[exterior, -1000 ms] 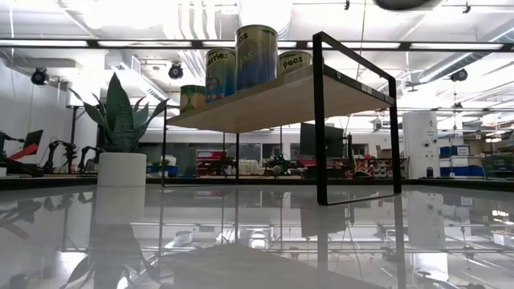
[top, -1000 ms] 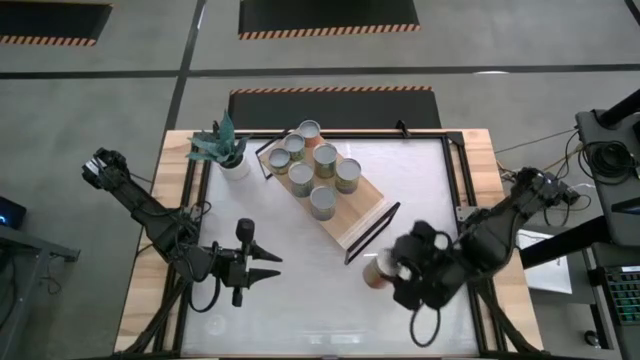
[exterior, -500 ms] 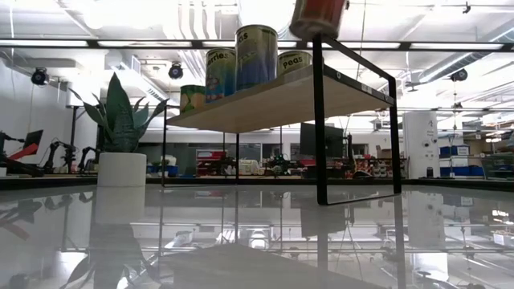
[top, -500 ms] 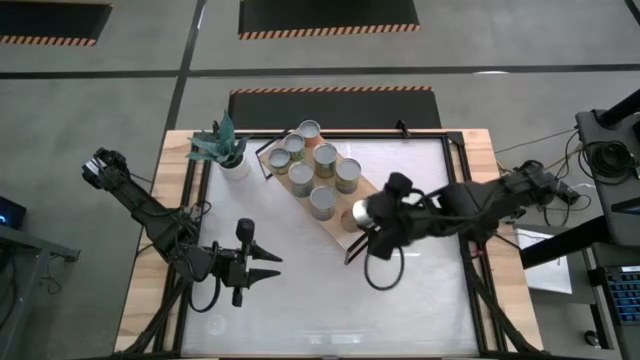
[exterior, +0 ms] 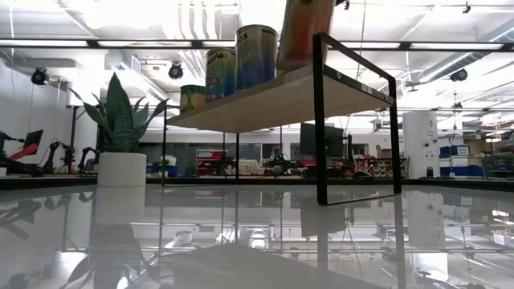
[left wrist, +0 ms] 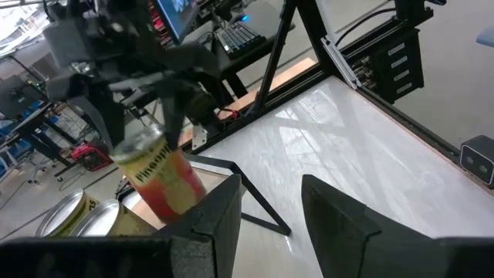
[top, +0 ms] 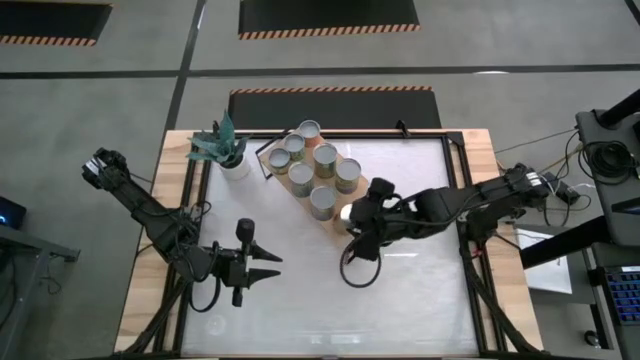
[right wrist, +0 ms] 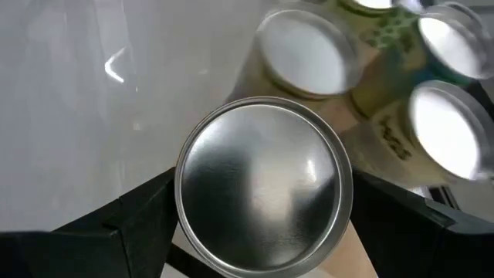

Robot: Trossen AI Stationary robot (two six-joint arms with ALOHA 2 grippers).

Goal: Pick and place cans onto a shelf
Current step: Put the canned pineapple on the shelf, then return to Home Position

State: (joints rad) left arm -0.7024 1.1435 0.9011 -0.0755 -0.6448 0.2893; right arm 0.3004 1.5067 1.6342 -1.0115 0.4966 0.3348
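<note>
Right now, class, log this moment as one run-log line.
right hand: shut on can, tilted over shelf end | left hand: open, waiting | seven cans shelved

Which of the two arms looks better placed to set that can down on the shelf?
The right. Its gripper already holds the can over the shelf, beside the cans standing there. The left gripper sits open and empty over the table, well away from the shelf.
</note>
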